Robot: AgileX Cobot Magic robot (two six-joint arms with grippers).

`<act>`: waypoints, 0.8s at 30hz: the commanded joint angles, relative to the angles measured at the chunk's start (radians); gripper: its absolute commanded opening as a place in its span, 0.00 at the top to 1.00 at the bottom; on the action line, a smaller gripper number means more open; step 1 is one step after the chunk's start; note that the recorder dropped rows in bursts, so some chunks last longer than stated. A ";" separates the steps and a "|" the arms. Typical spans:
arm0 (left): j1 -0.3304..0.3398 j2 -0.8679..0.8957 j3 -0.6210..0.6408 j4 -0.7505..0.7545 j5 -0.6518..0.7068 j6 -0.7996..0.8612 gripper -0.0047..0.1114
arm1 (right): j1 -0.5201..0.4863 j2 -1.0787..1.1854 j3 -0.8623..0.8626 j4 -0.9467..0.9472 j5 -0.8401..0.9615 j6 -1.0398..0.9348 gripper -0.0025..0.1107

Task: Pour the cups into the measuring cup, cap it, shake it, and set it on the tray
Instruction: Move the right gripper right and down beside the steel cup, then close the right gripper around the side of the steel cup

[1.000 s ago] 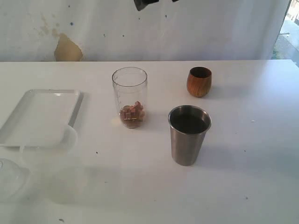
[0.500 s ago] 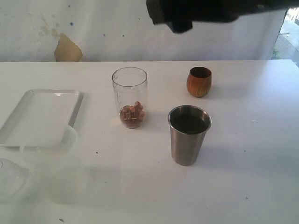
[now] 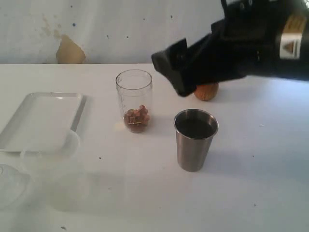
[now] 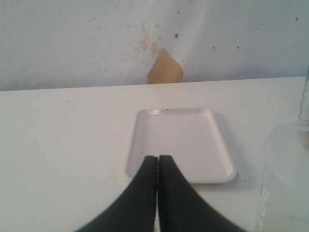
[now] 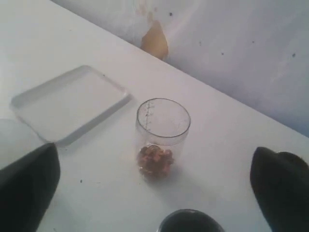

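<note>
The right pincer [image 5: 154,159], out of the exterior view a second ago, has swung in, jaws spread wide and empty, high above the table. A grasp probably comes next. The measuring cup [image 3: 134,99], brown bits inside, stands at ten o'clock from the steel tumbler [image 3: 195,140] on the counter [image 3: 251,193]. The left pincer [image 4: 157,162] is clenched and empty.

measuring cup [image 3: 134,99]: clear, graduated, upright at mid-table, top uncovered; brown chunks [image 3: 137,119] heaped in its bottom.
steel tumbler [image 3: 195,140]: tall, shiny, upright, right of the measuring cup and nearer, apart from it.
wooden cup [image 3: 206,92]: glossy brown, farther back; only its base shows.
tray [image 3: 43,121]: white, low-rimmed, flat, far left.
</note>
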 commanded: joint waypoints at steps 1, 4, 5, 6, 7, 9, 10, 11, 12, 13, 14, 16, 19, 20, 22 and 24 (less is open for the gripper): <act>-0.002 -0.003 0.005 0.002 0.000 -0.002 0.95 | 0.002 -0.047 0.210 -0.004 -0.261 0.024 0.05; -0.002 -0.003 0.005 0.002 0.000 -0.002 0.95 | -0.017 -0.037 0.292 0.001 -0.323 0.032 0.05; -0.002 -0.003 0.005 0.002 0.000 -0.002 0.95 | -0.035 -0.037 0.306 0.001 -0.327 0.032 0.05; -0.002 -0.003 0.005 0.002 0.000 -0.002 0.95 | -0.058 -0.037 0.318 0.001 -0.327 0.032 0.05; -0.002 -0.003 0.005 0.002 0.000 -0.002 0.95 | -0.085 -0.037 0.325 0.001 -0.327 0.032 0.05; -0.002 -0.003 0.005 0.002 0.000 -0.002 0.95 | -0.136 -0.037 0.334 0.001 -0.327 0.059 0.05; -0.002 -0.003 0.005 0.002 0.000 -0.002 0.95 | -0.160 -0.035 0.338 0.001 -0.327 0.074 0.05; -0.002 -0.003 0.005 0.002 0.000 -0.002 0.95 | -0.175 -0.035 0.345 0.001 -0.331 0.087 0.05; -0.002 -0.003 0.005 0.002 0.000 -0.002 0.95 | -0.186 -0.035 0.358 0.001 -0.348 0.092 0.05; -0.002 -0.003 0.005 0.002 0.000 -0.002 0.95 | -0.195 -0.035 0.379 0.001 -0.378 0.092 0.05; -0.002 -0.003 0.005 0.002 0.000 -0.002 0.95 | -0.195 -0.035 0.398 0.001 -0.413 0.092 0.05; -0.002 -0.003 0.005 0.002 0.000 -0.002 0.95 | -0.195 -0.033 0.448 0.001 -0.487 0.092 0.05; -0.002 -0.003 0.005 0.002 0.000 -0.002 0.95 | -0.195 -0.033 0.514 0.017 -0.578 0.095 0.05; -0.002 -0.003 0.005 0.002 0.000 -0.002 0.95 | -0.195 -0.033 0.533 0.034 -0.601 0.095 0.05; -0.002 -0.003 0.005 0.002 0.000 -0.002 0.95 | -0.195 -0.033 0.565 0.049 -0.631 0.083 0.05; -0.002 -0.003 0.005 0.002 0.000 -0.002 0.95 | -0.195 -0.028 0.594 0.052 -0.661 0.080 0.05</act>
